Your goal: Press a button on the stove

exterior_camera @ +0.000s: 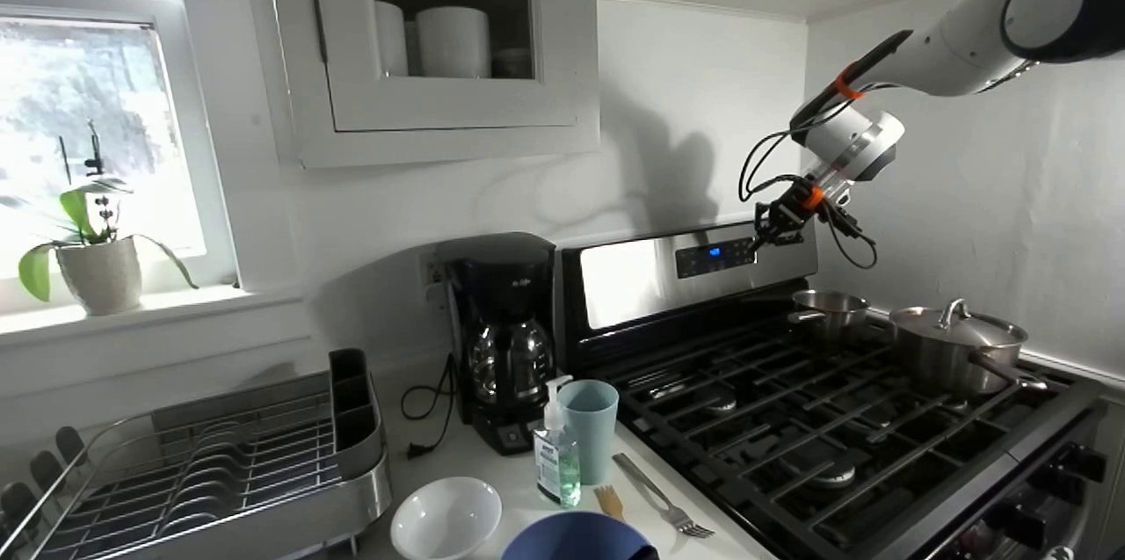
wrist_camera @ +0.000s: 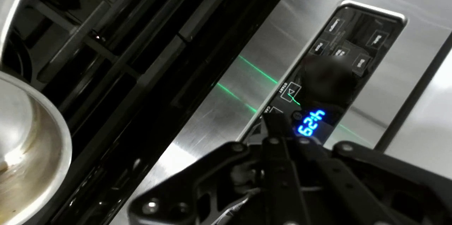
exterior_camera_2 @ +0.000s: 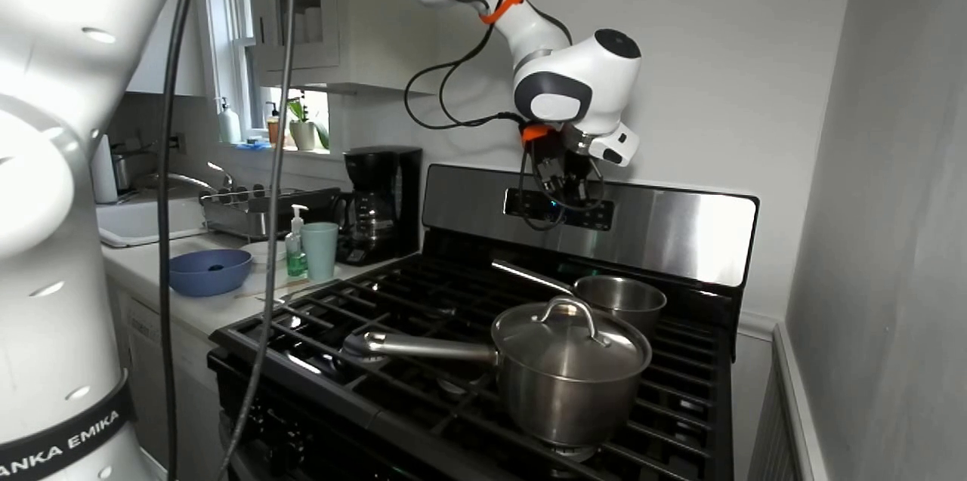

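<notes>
The stove is a steel gas range with black grates and a raised steel back panel. It shows in both exterior views [exterior_camera: 646, 279] [exterior_camera_2: 672, 232] and in the wrist view [wrist_camera: 212, 122]. Its dark control panel [exterior_camera: 696, 261] has a lit blue clock [wrist_camera: 310, 122] and labelled buttons. The START button [wrist_camera: 290, 92] shows just beyond my fingertips; the button below it is partly covered by them. My gripper [wrist_camera: 277, 119] is shut and empty, in front of the control panel. In an exterior view the gripper [exterior_camera: 759, 242] is at the panel's right end. I cannot tell whether it touches.
An open saucepan [exterior_camera_2: 619, 296] and a lidded pot [exterior_camera_2: 570, 383] stand on the grates below the gripper. A black coffee maker [exterior_camera: 501, 331], a teal cup [exterior_camera: 591, 432], a soap bottle [exterior_camera: 555, 459] and bowls are on the counter beside the stove. Upper cabinets [exterior_camera: 439, 120] hang above.
</notes>
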You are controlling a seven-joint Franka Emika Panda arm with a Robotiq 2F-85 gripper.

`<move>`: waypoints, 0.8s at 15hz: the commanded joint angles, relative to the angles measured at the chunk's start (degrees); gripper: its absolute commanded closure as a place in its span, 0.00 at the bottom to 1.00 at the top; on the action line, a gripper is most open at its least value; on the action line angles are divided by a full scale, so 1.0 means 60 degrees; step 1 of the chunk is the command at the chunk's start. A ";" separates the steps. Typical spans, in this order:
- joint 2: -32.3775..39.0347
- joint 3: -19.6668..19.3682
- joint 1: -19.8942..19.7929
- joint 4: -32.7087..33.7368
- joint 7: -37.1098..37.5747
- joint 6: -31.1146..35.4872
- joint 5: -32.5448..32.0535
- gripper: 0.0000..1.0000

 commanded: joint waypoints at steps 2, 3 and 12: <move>0.0951 0.0443 -0.0416 0.1373 0.0122 -0.0170 0.0490 0.98; 0.1087 0.0492 -0.0432 0.1578 0.0147 -0.0140 0.0509 0.99; 0.1930 0.0610 -0.0453 0.2717 0.0969 -0.0302 0.0103 0.98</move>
